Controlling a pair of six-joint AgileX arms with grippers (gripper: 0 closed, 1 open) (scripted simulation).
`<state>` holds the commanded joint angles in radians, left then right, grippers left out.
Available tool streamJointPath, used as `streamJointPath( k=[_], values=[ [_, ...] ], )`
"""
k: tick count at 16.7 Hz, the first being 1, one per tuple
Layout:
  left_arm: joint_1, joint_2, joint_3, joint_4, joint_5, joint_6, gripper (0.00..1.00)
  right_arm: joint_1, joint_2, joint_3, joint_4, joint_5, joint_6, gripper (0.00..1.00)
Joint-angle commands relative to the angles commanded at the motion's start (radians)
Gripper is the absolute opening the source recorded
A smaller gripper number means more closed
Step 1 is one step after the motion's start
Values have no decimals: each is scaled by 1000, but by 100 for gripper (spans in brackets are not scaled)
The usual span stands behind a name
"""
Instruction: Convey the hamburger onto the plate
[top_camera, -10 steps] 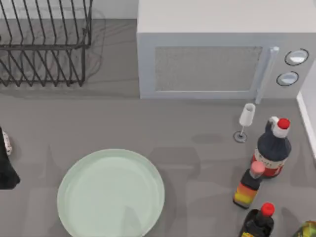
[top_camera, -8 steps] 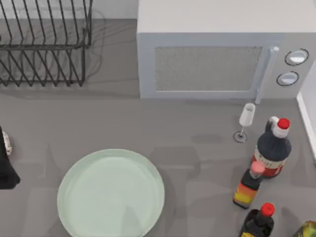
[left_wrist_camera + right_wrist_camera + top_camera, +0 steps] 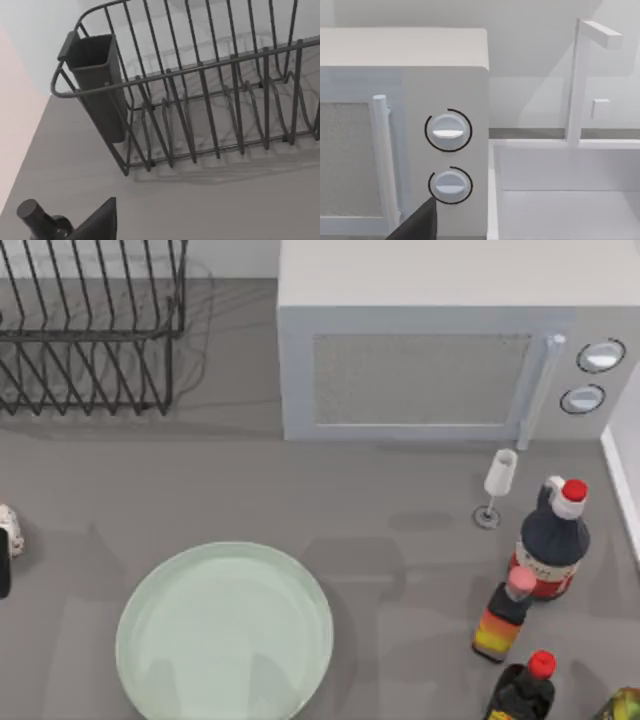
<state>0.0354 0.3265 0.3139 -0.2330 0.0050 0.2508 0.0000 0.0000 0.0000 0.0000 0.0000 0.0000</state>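
Note:
The hamburger, a small white-wrapped lump with dark marks, lies on the table at the far left edge of the top view, partly cut off by that edge. The pale mint-green plate sits to its right and nearer the front, with nothing on it. A black piece of my left gripper shows at the left edge just in front of the hamburger. One dark finger juts into the left wrist view, and another dark finger into the right wrist view.
A black wire dish rack stands at the back left and a white microwave at the back right. A small glass and several bottles crowd the right side. A white sink lies beside the microwave.
My left arm's black bulk has drawn back off the left edge, leaving a sliver in view. The hamburger now shows more fully; the plate has not moved.

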Motion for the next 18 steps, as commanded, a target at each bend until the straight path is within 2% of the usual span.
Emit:
streamJointPath(
  k=[10,14,18],
  values=[
    [62,1045,560,-478,-9,451,100,0,0,0,0,0,0,100],
    [86,1332,774,-638,-9,617,100,0,0,0,0,0,0,100],
    [105,1513,961,-743,-4,744,100,0,0,0,0,0,0,100]
  ],
)
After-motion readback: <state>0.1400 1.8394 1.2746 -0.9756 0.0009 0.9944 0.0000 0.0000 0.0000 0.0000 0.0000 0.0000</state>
